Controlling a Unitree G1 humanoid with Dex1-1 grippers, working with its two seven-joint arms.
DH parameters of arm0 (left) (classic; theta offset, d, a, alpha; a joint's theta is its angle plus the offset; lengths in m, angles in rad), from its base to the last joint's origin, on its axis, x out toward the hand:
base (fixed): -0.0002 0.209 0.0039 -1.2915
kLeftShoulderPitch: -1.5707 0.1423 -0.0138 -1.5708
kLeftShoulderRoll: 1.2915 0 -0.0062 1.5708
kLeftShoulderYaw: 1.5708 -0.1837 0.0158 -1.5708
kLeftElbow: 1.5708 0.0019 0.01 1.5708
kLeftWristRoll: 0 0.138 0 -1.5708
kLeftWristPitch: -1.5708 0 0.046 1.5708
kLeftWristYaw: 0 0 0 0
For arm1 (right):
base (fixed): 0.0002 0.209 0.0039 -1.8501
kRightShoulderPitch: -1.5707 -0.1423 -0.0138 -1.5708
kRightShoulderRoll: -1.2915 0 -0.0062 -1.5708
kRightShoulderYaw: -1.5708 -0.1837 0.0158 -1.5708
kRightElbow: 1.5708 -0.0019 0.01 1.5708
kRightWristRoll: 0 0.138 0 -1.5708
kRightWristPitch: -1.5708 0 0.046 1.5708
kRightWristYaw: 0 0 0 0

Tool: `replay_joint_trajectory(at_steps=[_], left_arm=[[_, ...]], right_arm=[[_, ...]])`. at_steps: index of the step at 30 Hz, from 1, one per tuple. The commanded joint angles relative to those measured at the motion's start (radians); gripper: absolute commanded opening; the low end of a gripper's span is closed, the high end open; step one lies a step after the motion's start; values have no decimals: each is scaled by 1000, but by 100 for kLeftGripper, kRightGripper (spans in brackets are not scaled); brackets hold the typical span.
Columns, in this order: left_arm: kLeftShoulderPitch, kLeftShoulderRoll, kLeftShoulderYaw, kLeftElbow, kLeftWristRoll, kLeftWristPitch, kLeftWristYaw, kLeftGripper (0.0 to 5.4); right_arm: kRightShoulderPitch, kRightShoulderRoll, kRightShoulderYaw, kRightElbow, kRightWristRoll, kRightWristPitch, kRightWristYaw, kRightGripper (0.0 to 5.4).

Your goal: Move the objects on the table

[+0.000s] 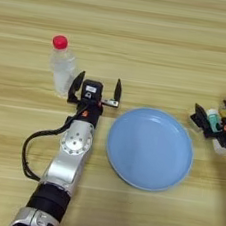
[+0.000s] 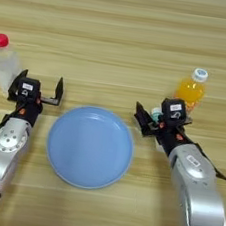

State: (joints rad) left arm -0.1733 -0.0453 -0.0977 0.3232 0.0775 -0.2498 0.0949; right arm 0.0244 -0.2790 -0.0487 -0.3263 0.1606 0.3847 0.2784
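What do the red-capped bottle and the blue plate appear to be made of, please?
The red-capped bottle looks like thin clear plastic: the wood grain shows through its body. The blue plate has a smooth, evenly coloured matte surface with a soft sheen, probably plastic or melamine, though glazed ceramic cannot be ruled out.

Setting reads as a robot test bench, likely a lab or demo room, though no walls or furniture show. Evidence: a bare light wooden worktop (image 1: 147,18) with long plank grain fills the view. Only a few staged household props sit on it: a round blue plate (image 2: 90,147), a clear red-capped bottle (image 1: 62,64), an orange drink bottle (image 2: 191,92). Two metal robot arms reach in from the near edge.
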Motion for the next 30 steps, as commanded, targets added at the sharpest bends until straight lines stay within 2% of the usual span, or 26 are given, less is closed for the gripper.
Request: replay_joint_trajectory(at_steps=[1, 7, 9, 17, 24, 30], left_arm=[[2, -10, -2, -7, 8, -7, 0, 540], [2, -8, -1, -9, 7, -6, -1, 540], [2, -9, -1, -8, 7, -6, -1, 540], [2, -11, -1, -8, 7, -7, 0, 540], [2, -15, -4, -9, 9, -5, 3, 540], [1, -18, -7, -9, 9, -3, 5, 540]], right_arm=[[16, -22, 75, -5, -66, -59, 23, 473], [21, -25, 172, -14, -108, -87, 62, 537], [24, -26, 197, -11, -119, -91, 74, 537], [26, 8, 268, -29, -45, -7, 143, 537], [29, 22, 305, -24, 24, 128, 183, 537], [6, 28, 319, 65, 9, 146, 175, 537]])
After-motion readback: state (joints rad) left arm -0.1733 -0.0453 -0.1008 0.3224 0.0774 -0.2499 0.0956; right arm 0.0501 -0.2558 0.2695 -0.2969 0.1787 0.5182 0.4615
